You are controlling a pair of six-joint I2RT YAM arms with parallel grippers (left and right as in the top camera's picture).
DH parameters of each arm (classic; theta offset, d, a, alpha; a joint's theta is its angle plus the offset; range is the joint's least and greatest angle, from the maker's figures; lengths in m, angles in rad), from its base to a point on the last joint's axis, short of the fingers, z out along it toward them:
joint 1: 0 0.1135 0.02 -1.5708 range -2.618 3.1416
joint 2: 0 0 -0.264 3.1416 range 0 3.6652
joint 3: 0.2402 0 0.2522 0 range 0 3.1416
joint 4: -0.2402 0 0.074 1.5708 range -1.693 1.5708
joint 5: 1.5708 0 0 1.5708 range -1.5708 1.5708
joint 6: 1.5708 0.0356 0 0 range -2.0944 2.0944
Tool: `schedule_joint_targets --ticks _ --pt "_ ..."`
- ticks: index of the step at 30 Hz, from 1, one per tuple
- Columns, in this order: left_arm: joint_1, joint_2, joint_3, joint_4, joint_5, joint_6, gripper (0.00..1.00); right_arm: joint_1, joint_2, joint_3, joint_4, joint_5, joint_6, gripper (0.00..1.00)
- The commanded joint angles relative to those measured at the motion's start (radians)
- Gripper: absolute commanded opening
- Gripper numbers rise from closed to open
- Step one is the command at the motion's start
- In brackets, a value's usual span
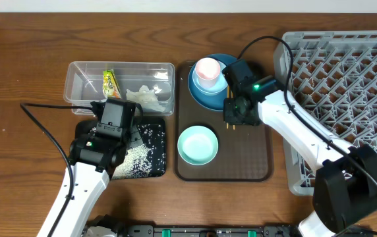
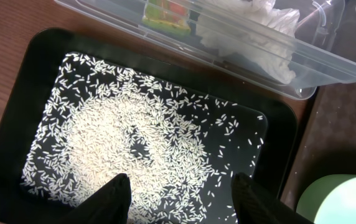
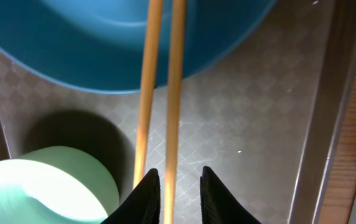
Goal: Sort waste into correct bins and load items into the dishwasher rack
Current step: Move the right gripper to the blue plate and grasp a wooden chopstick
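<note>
The jaws of the right gripper (image 3: 180,186) are narrowly spread, one of the chopsticks (image 3: 173,74) between them, the other just outside. The jaws of the left gripper (image 2: 181,198) are spread over the rice (image 2: 134,143) in the black tray (image 2: 16,112).

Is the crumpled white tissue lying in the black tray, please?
No, the tissue lies in the clear container beside the wrapper, while the black tray holds only rice.

Your wooden desk (image 1: 30,39) carries four things. The black tray (image 1: 157,146) lies under your left pincer (image 2: 181,202), with the clear container (image 1: 86,72) just ahead of it. The brown tray (image 1: 241,158) lies under your right pincer (image 3: 179,193), and the grey rack (image 1: 347,72) sits just beside it, to that pincer's right.
</note>
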Motion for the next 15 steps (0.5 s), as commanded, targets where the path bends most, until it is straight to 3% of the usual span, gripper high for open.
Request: schedule_joint_targets --ticks 1,15 --pt "0.004 0.003 0.005 -0.004 -0.019 -0.006 0.55 -0.011 0.005 -0.005 0.005 0.006 0.016 0.21" --pt "0.004 0.019 0.005 -0.003 -0.019 -0.006 0.55 -0.007 0.005 -0.006 0.019 0.002 0.045 0.24"
